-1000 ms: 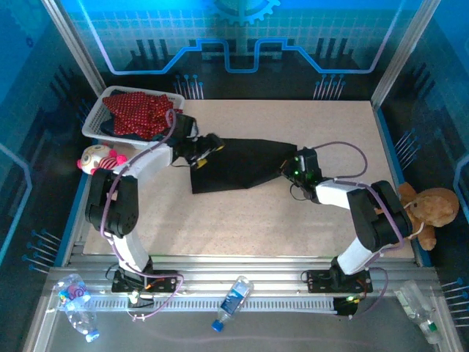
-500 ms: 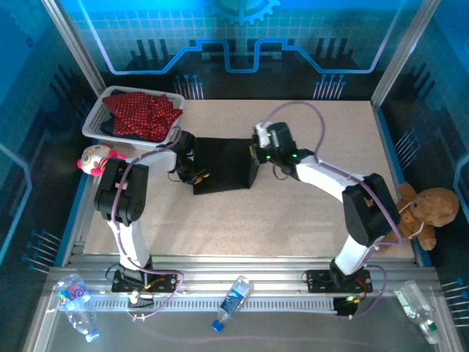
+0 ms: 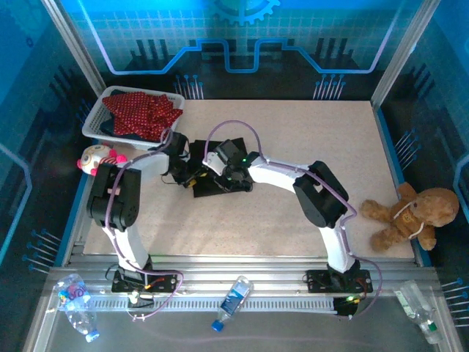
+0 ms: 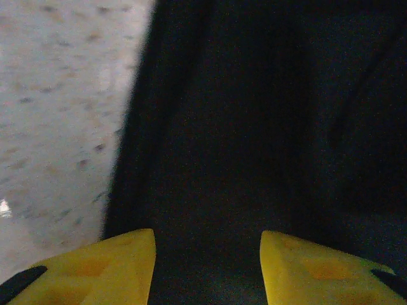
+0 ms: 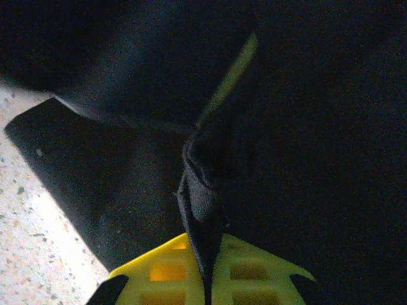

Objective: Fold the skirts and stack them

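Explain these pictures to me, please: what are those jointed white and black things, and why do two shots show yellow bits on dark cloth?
The jointed things are two robot arms bolted at the near edge of a table. The wide picture comes from a camera above and behind them. The two close pictures come from small cameras on the wrists, and the yellow bits are each arm's own two fingers. On the table lies a black skirt. The right gripper is shut on a pinch of that skirt. The left gripper hangs open over it. At the far left, a white basket holds a red skirt, with a pink-and-white plush toy near it. A brown teddy bear sits at the right side.
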{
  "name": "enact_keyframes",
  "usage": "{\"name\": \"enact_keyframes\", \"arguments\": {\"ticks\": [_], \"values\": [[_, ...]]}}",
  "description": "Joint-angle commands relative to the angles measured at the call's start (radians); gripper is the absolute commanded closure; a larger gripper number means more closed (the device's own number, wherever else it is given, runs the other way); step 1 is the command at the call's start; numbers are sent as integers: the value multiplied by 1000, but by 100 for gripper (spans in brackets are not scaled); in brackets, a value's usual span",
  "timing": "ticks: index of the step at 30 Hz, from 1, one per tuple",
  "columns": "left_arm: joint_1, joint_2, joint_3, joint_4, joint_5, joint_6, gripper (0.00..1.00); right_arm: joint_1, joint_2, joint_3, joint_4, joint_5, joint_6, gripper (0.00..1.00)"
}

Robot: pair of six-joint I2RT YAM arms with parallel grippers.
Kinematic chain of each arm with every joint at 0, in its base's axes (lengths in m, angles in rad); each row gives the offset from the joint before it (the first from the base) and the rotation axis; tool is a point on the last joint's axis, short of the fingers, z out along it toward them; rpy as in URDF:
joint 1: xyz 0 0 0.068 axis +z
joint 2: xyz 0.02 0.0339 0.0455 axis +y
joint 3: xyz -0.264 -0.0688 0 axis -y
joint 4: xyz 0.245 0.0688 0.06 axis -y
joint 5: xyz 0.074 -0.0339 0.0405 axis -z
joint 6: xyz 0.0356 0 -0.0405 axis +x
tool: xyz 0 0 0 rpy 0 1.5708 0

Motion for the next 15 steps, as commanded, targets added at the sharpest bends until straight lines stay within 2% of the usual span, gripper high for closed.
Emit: {"name": "enact_keyframes", "arguments": {"ticks": [1, 3, 11, 15], "values": [[27, -51, -31, -54, -28, 11, 51, -6, -12, 47, -28, -29, 65, 100], [29, -41, -37, -63, -41, 15, 53, -6, -15, 47, -21, -27, 66, 100], [28, 39, -50, -8, 1, 5, 80, -9, -34, 109, -31, -145, 62, 100], [29, 27, -45, 7, 8, 5, 83, -3, 21, 162, -34, -171, 88, 100]]}}
